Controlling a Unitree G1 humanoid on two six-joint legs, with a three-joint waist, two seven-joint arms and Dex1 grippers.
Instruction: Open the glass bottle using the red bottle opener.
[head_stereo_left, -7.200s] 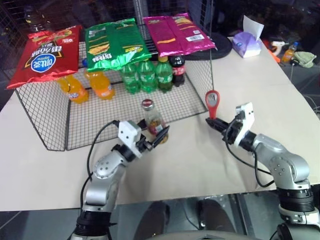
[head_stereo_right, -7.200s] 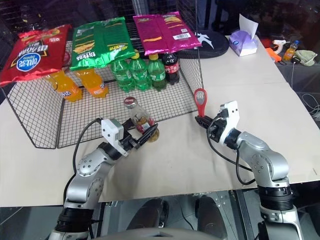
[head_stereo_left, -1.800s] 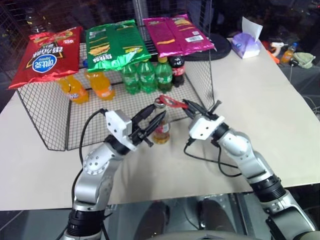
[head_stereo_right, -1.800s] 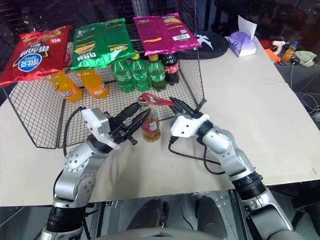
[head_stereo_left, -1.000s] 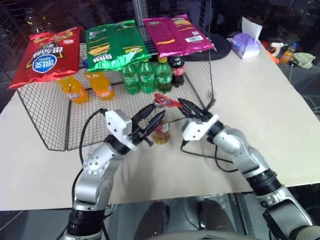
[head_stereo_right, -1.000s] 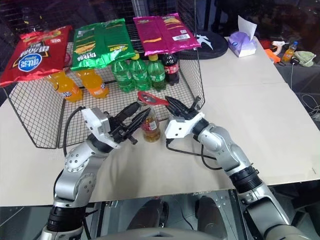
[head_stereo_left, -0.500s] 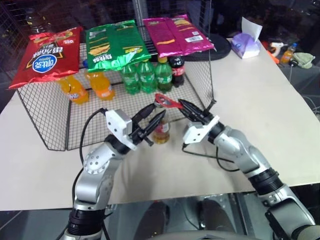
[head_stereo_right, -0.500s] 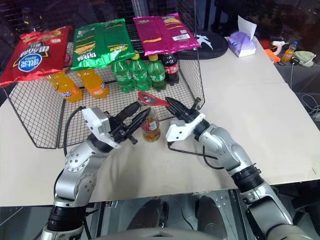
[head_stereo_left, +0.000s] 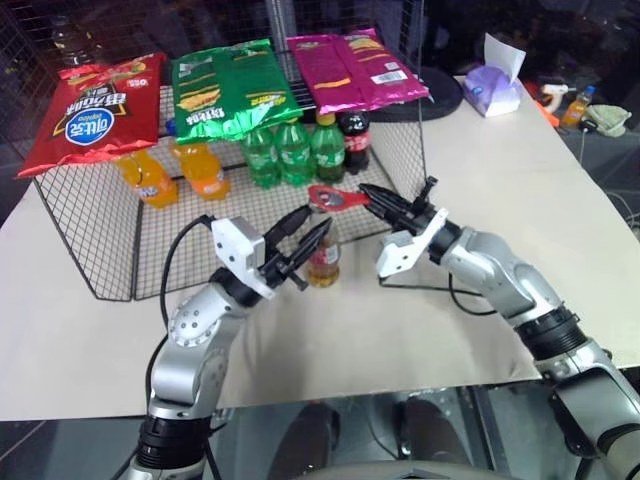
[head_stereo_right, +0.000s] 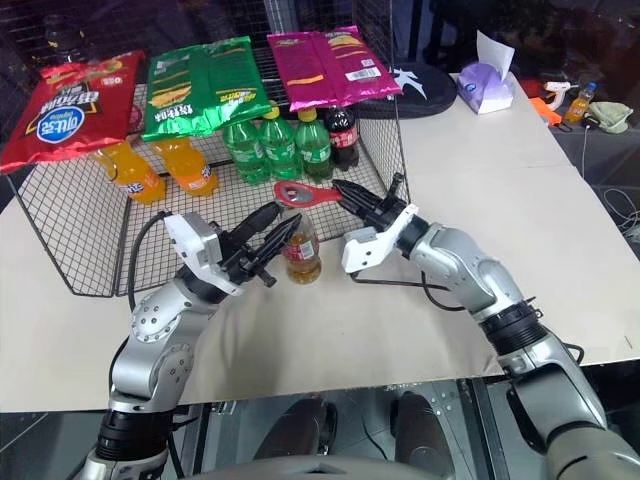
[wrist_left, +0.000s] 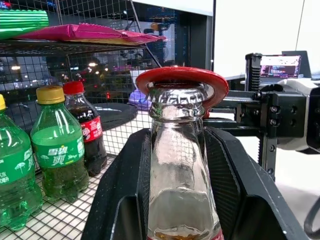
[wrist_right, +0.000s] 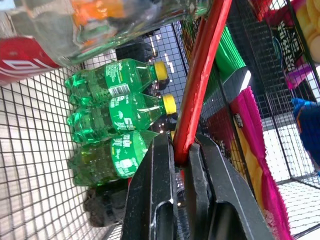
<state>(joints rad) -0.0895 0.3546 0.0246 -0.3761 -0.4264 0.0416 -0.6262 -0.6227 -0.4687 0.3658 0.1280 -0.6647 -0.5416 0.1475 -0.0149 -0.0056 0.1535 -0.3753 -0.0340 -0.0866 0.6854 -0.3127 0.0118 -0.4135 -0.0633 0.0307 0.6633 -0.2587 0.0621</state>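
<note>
Crowding the wire rack (head_stereo_left: 90, 250) behind our work, green soda bottles (head_stereo_left: 290, 150), a dark cola bottle (head_stereo_left: 354, 140) and orange drink bottles (head_stereo_left: 170, 172) stand at 12 o'clock under three snack bags (head_stereo_left: 225, 85). Our left gripper (head_stereo_left: 300, 243) clamps the glass bottle (head_stereo_left: 322, 255) at table centre, while our right gripper (head_stereo_left: 375, 201) pinches the red bottle opener (head_stereo_left: 337, 197) by its handle, loop head over the bottle's mouth. We cannot tell from the left wrist view whether the cap is still on, and the label is mostly out of its frame.

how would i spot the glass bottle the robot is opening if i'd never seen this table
Find the wire rack of snack bags and plastic bottles; just in front of it, the left gripper holds the glass bottle. Unlike the plastic bottles, it is clear glass with amber liquid, and the red bottle opener sits on its top.
</note>
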